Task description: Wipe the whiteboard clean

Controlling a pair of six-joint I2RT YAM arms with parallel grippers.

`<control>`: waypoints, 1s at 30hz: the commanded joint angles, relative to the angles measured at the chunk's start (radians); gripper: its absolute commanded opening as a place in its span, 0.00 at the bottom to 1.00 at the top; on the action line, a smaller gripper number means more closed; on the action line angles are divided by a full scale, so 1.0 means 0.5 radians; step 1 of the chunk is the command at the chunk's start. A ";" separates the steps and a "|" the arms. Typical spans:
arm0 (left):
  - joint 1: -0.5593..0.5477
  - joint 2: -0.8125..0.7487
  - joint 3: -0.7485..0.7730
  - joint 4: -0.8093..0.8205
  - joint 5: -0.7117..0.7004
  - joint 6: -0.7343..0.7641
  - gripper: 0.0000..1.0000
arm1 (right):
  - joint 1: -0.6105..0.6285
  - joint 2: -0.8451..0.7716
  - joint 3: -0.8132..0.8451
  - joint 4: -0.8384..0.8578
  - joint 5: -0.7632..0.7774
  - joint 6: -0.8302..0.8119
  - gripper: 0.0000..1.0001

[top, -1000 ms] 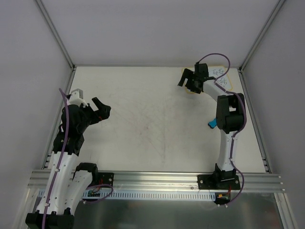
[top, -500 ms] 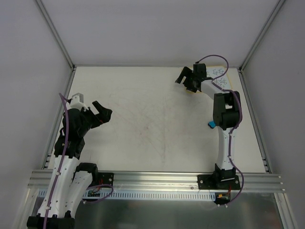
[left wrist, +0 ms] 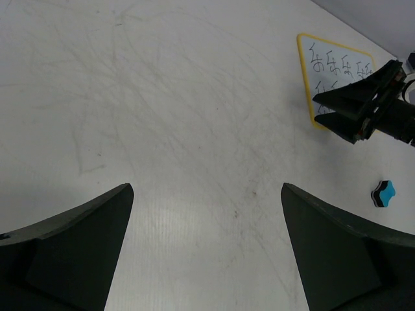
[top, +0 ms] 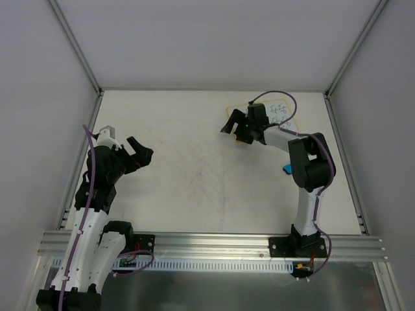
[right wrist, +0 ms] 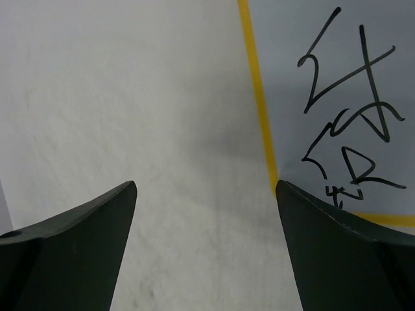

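The whiteboard (top: 280, 110) lies flat at the far right of the table (top: 194, 175). Its face carries dark handwriting, and its yellow border shows along the left edge. The right arm crosses over part of it. The right gripper (top: 231, 134) hangs over the board's left edge, jaws apart and empty. In the right wrist view the yellow border runs between the two fingers, close to one of them. Contact with the board cannot be confirmed. The blue eraser (left wrist: 383, 194) sits on the table nearer than the board, beside the right arm's elbow, touched by neither gripper. The left gripper (top: 144, 154) is held over the left side of the table, jaws wide apart, holding nothing, well apart from board and eraser.
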 commanded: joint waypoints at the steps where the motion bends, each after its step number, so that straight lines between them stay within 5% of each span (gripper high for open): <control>1: -0.011 0.012 0.041 0.032 0.051 -0.035 0.99 | 0.251 -0.118 -0.278 -0.194 -0.214 0.045 0.93; 11: -0.011 0.089 0.047 0.035 0.069 -0.044 0.99 | 0.932 -0.655 -0.913 -0.191 -0.306 -0.078 0.95; 20: -0.011 0.172 0.004 0.028 0.152 0.005 0.99 | 1.180 -1.065 -0.917 -0.617 -0.310 -0.433 0.99; 26: -0.011 0.291 -0.005 0.028 0.247 0.039 0.99 | 1.126 -1.471 -0.705 -1.086 0.334 -0.572 0.99; 30: -0.011 0.393 0.023 0.028 0.284 0.085 0.99 | 0.829 -1.624 -0.573 -1.448 0.901 -0.395 0.99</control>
